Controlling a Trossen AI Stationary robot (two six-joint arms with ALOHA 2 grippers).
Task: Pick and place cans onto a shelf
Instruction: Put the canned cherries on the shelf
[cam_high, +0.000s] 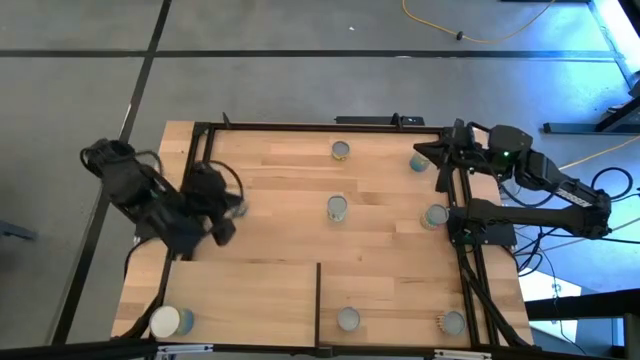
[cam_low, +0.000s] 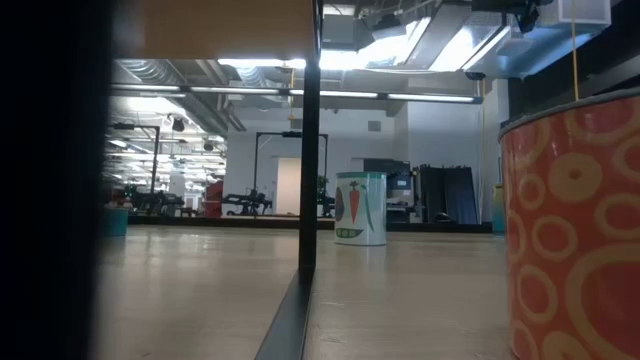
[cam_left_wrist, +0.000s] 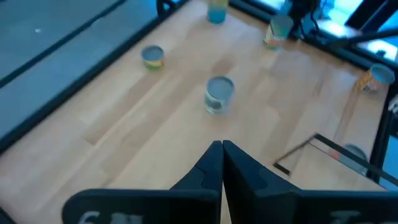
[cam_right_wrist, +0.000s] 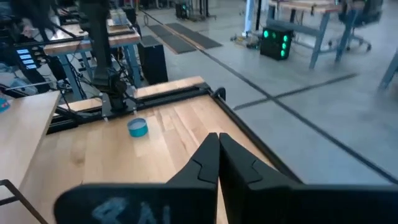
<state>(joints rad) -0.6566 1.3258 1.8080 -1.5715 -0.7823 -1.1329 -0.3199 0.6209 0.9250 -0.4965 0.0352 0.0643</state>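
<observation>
Bare planks lie ahead of my left gripper (cam_left_wrist: 222, 155) up to one can (cam_left_wrist: 219, 94); scattered cans stand beyond.

No legible text in any view.
White markings on the left gripper (cam_left_wrist: 222, 163) body and the right gripper (cam_right_wrist: 218, 155) body are too blurred to read. The can (cam_low: 360, 208) in the low view carries a carrot and other graphics only; the orange can (cam_low: 575, 230) beside the camera shows a ring pattern, no lettering.
</observation>
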